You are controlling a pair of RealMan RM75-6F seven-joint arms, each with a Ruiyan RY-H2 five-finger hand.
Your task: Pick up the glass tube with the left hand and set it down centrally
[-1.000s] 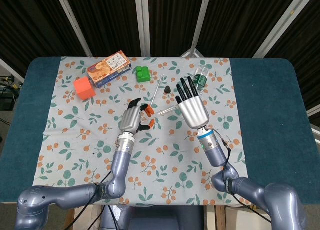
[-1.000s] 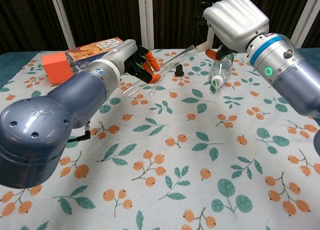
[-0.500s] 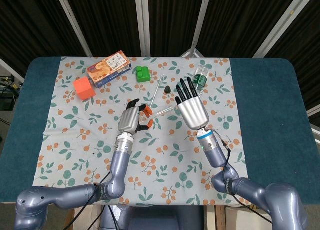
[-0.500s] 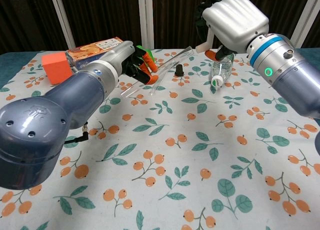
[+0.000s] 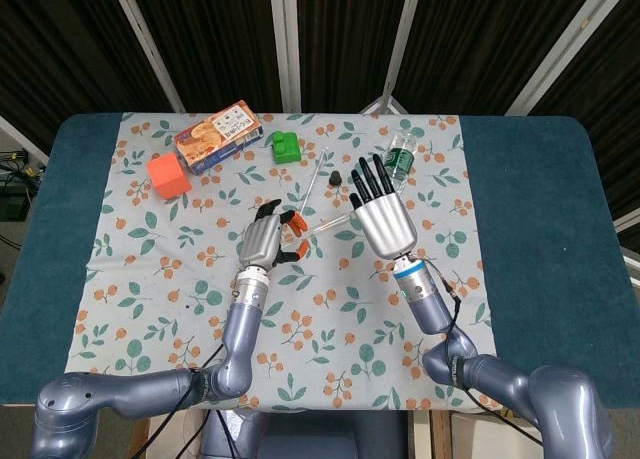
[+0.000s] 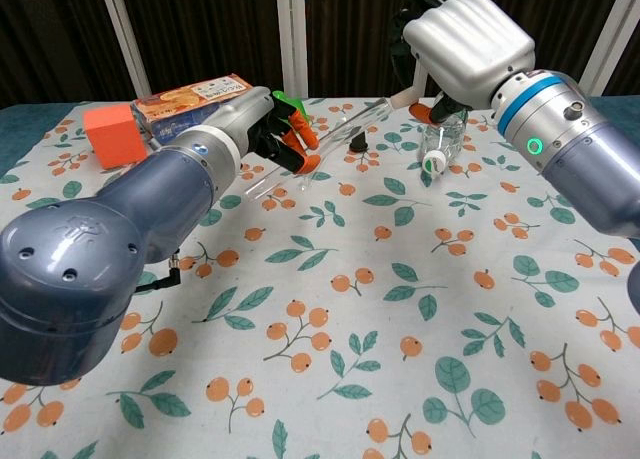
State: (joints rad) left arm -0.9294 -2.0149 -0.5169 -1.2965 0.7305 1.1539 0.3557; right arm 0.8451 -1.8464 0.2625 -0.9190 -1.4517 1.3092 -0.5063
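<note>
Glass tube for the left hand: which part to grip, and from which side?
Grip the glass tube near its left end, beside the left hand. It is raised off the cloth, long axis roughly left to right, so probably best to come from above and pinch across its narrow width. The right hand hovers over the other end, crowding that side.
</note>
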